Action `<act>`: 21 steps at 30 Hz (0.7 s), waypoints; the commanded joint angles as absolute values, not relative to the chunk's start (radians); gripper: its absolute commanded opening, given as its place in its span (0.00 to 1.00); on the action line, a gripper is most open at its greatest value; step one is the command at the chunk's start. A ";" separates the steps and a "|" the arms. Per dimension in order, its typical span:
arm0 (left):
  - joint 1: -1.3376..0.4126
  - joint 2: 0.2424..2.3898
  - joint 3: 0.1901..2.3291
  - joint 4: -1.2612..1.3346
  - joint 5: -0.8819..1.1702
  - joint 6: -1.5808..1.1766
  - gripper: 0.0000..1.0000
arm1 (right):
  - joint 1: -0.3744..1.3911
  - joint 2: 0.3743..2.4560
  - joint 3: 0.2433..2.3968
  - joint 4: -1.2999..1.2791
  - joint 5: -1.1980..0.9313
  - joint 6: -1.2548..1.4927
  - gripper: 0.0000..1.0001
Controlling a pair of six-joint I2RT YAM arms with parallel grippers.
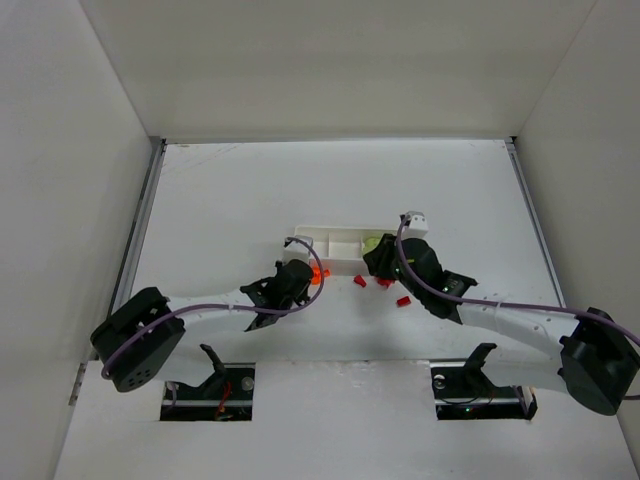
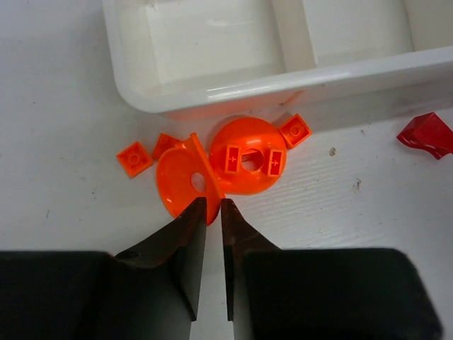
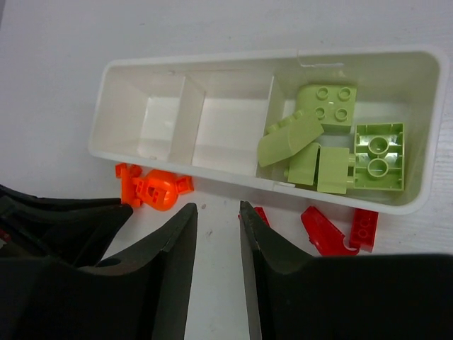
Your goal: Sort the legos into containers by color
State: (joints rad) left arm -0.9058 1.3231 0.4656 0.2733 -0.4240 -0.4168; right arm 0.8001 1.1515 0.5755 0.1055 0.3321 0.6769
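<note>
The long white tray (image 3: 233, 60) has three containers. The right one holds several pale green legos (image 3: 333, 138); the other two are bare. In front of its left end lies a cluster of orange legos (image 2: 248, 159): two dish-shaped pieces and small tiles (image 2: 134, 158). My left gripper (image 2: 213, 203) is shut on the rim of the nearer orange dish piece (image 2: 180, 180), which still rests on the table. Red legos (image 3: 325, 232) lie before the tray's right half. My right gripper (image 3: 217, 207) stands open over bare table, and its right finger partly covers one red piece (image 3: 260, 214).
White walls enclose the table (image 1: 250, 190) at the back and both sides. Both arms (image 1: 220, 305) reach in from the near edge and meet close together in front of the tray (image 1: 335, 243). One red lego (image 1: 403, 299) lies a little nearer, beside the right arm.
</note>
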 commanded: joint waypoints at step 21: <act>-0.891 1.075 0.627 0.185 -0.417 -0.439 0.06 | 0.760 1.224 0.632 0.258 0.293 0.583 0.38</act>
